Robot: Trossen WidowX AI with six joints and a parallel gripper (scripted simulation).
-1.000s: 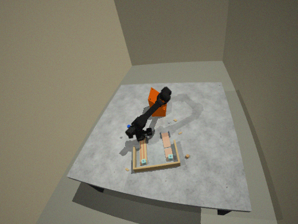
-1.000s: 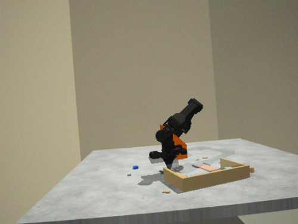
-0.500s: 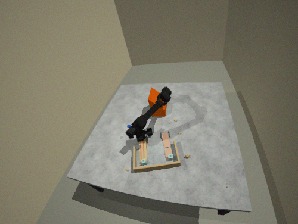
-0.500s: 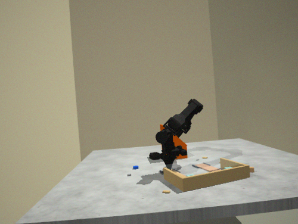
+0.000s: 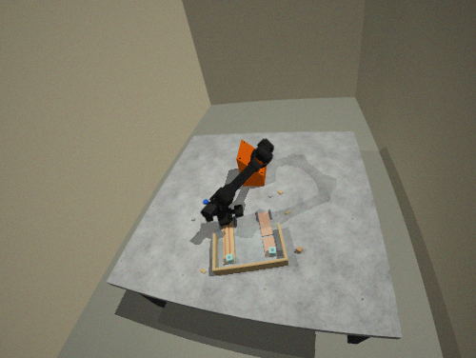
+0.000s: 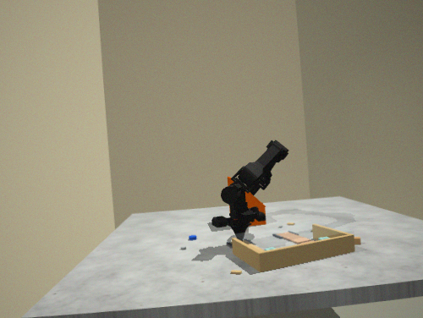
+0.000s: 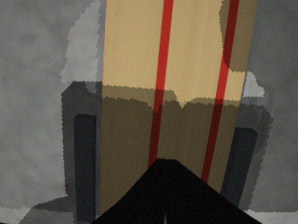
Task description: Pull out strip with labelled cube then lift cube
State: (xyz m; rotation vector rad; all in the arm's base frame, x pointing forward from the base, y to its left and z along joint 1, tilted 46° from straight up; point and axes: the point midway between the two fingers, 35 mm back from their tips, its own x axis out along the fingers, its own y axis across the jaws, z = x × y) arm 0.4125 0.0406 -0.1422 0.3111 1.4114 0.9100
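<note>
Gripper (image 7: pixel 165 219): your fingers are spread apart, holding nothing, tip low over the near end of the red-lined strip (image 7: pixel 174 36). Labelled cube (image 5: pixel 229 258) sits at that strip's far end, inside the wooden frame (image 5: pixel 249 267).

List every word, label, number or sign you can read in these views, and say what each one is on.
No text can be read in any view.
Cube on the striped strip: teal with a pale patch on top, too small to read.
Cube on the other strip: the same, too small to read.
Striped strip: two red lines only, no writing.
Orange base block: dark dots, no lettering.
</note>
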